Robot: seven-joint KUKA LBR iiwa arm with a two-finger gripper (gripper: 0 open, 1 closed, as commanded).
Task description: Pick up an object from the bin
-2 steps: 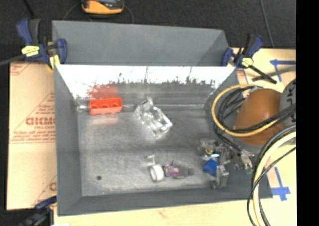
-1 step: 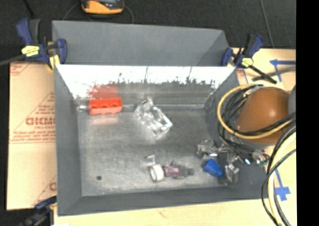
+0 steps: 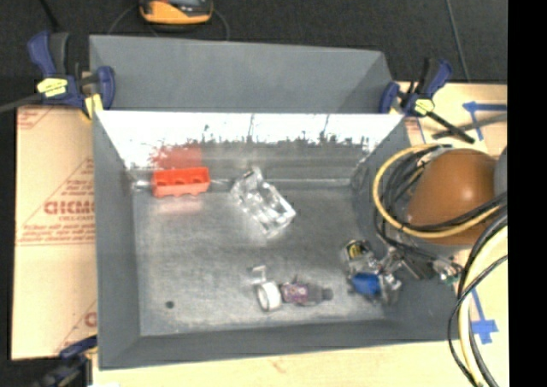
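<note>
Small blue piece [image 3: 365, 284], blocky and matte, low on the right of the scuffed grey metal bin [image 3: 171, 274], right at the hand [image 3: 380, 278]. Cannot tell how far open, nor whether gripping. Just left: purple-banded tube [image 3: 301, 293], white roll [image 3: 268, 296]. Farther off: crumpled clear plastic [image 3: 263, 202], red studded brick [image 3: 180, 180].

We cannot tell whether the small blue piece [image 3: 366, 284], near right, belongs to the gripper [image 3: 381, 278].
</note>
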